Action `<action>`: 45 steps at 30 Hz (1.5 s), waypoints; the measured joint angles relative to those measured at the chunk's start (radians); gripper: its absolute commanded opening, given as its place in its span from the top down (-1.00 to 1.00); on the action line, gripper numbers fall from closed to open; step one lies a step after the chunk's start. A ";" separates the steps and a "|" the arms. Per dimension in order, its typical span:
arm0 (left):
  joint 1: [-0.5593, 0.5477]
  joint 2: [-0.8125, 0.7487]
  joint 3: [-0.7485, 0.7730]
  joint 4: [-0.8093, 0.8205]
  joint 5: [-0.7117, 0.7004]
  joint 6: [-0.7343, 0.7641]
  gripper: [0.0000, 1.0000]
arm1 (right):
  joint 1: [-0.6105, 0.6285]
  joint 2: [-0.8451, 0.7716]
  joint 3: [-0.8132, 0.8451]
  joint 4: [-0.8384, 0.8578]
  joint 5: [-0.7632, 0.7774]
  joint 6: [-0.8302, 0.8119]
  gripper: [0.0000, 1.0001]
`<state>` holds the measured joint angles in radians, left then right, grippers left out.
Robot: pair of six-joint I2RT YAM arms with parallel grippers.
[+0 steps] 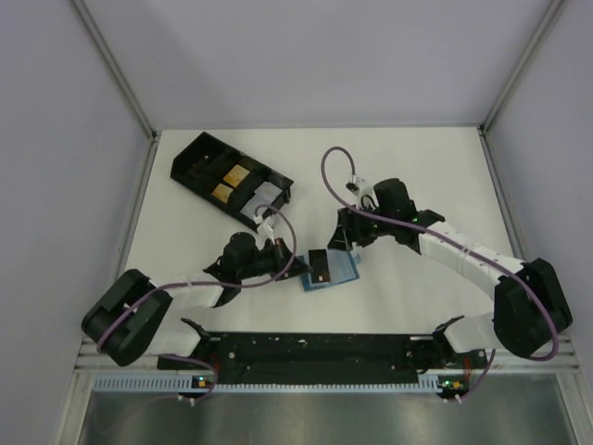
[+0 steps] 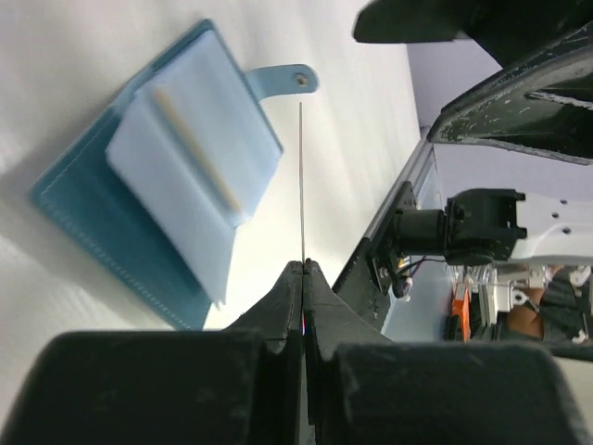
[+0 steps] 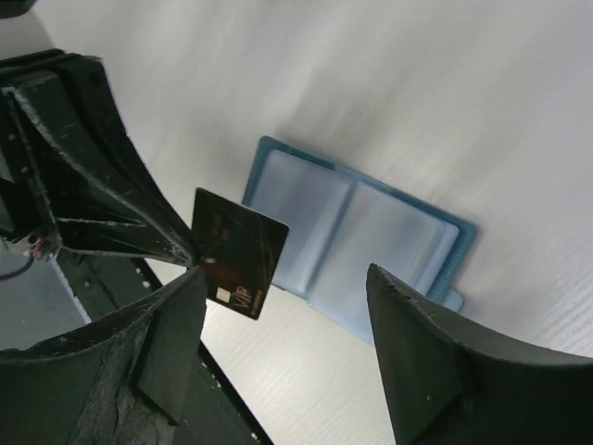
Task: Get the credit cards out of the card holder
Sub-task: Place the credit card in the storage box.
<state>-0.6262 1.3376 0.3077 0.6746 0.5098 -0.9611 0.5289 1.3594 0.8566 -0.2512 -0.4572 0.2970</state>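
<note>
Card holder: it lies open and flat on the desk, with both pale panels facing up.
Left end effector: its fingers are pressed together on one dark card, gripped by an edge and raised at the holder's left side, clear of the sleeves.
Right end effector: its fingers are apart with nothing between them, and it hovers over the holder.
Done so far: by the look of it, you have one card fully out of the holder.
Left to do: that card is not yet set down. A thin yellowish strip in one leaf may be another card, but you cannot tell from here.
Black tray: it sits well apart from the holder, beyond its left side. It holds gold and white pieces, and you cannot tell whether they are cards.
</note>
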 measured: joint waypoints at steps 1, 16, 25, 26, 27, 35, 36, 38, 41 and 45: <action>0.000 -0.006 0.011 -0.006 0.014 0.016 1.00 | 0.000 -0.002 0.014 -0.002 -0.033 -0.023 -0.46; 0.000 -0.084 0.148 -0.137 0.192 0.228 1.00 | -0.001 0.146 0.218 -0.168 -0.526 -0.330 0.20; 0.000 -0.093 0.224 -0.289 0.249 0.333 1.00 | 0.006 0.166 0.226 -0.240 -0.588 -0.394 1.00; 0.000 -0.098 0.230 -0.309 0.249 0.343 0.90 | 0.006 0.166 0.227 -0.240 -0.591 -0.394 1.00; 0.000 -0.106 0.238 -0.330 0.246 0.356 0.77 | 0.006 0.166 0.227 -0.240 -0.593 -0.394 1.00; 0.007 -0.272 0.262 -0.453 0.071 0.386 -0.53 | 0.006 0.074 0.197 -0.151 -0.471 -0.273 1.00; 0.009 -0.314 0.262 -0.465 0.026 0.378 -0.64 | 0.006 0.037 0.171 -0.105 -0.438 -0.231 1.00; 0.010 -0.392 0.262 -0.471 -0.056 0.359 -0.68 | 0.006 -0.037 0.116 -0.018 -0.378 -0.150 1.00; 0.010 -0.487 0.256 -0.466 -0.162 0.316 -0.71 | 0.007 -0.145 0.010 0.156 -0.272 0.002 1.00; 0.010 -0.574 0.222 -0.435 -0.268 0.238 -0.71 | 0.027 -0.283 -0.175 0.433 -0.080 0.226 1.00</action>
<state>-0.6159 0.7639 0.5293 0.2398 0.2417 -0.7227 0.5564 1.0767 0.6811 0.1814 -0.5373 0.5232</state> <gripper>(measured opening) 0.857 0.006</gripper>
